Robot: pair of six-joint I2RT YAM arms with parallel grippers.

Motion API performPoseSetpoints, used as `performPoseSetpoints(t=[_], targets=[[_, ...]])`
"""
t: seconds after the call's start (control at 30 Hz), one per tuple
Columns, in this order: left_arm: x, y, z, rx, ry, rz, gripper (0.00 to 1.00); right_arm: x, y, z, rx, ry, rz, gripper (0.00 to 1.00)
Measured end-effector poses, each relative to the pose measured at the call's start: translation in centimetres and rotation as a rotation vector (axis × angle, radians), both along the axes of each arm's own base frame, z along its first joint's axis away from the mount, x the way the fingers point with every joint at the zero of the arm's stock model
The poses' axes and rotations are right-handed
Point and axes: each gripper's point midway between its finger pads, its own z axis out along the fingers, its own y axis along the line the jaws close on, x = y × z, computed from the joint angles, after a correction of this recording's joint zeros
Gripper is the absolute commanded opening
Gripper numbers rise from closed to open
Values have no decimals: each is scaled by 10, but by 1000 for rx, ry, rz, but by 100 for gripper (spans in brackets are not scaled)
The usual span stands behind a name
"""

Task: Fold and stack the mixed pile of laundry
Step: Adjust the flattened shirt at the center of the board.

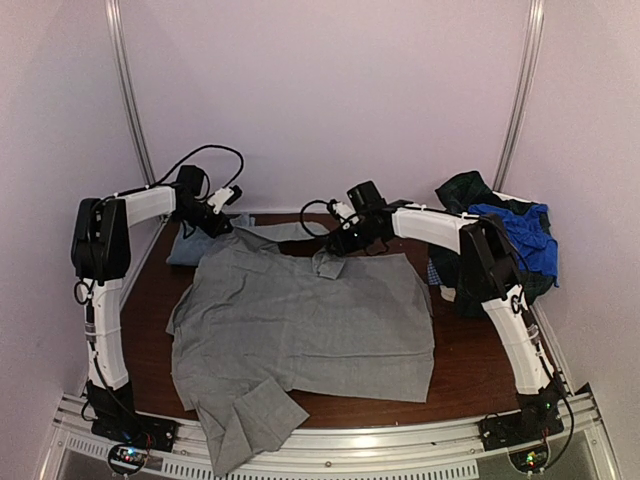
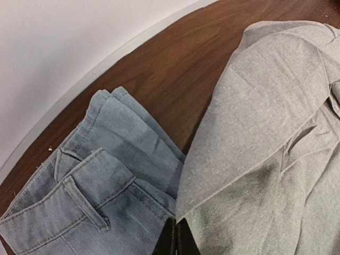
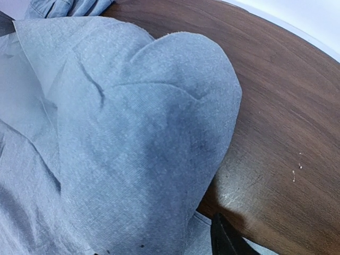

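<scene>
Laundry pile [image 1: 505, 235] sits far right on the table [image 1: 470, 365]. Grey shirt [image 1: 310, 320] spread flat mid-table. Left jaws together, pinching shirt's far-left edge nr folded jeans [image 1: 190, 248]. Right jaws at collar, can't tell.

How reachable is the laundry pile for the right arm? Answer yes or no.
Probably yes: the laundry pile lies just beside the right arm, nothing between, but its claw is at the grey shirt.
</scene>
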Motion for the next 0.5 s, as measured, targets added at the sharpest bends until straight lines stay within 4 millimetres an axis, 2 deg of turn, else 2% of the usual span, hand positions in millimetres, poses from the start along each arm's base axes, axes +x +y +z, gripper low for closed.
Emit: performPoseSetpoints(t=[0.13,0.27,0.33,0.43,0.47,0.5], targets=[[5,-1,7,-13,-20,5,0,3,-3,1,3,-4,-12,13],[9,0,9,-12,-33,20,0,9,-6,5,8,-18,-25,0],[13,3,11,-4,-52,40,0,15,-7,13,17,-37,-38,0],[23,8,15,8,-93,81,0,29,-8,35,42,-93,-59,1],[27,10,16,14,-107,101,0,33,-7,45,53,-117,-65,6],[30,13,17,20,-118,117,0,39,-7,55,65,-143,-70,20]])
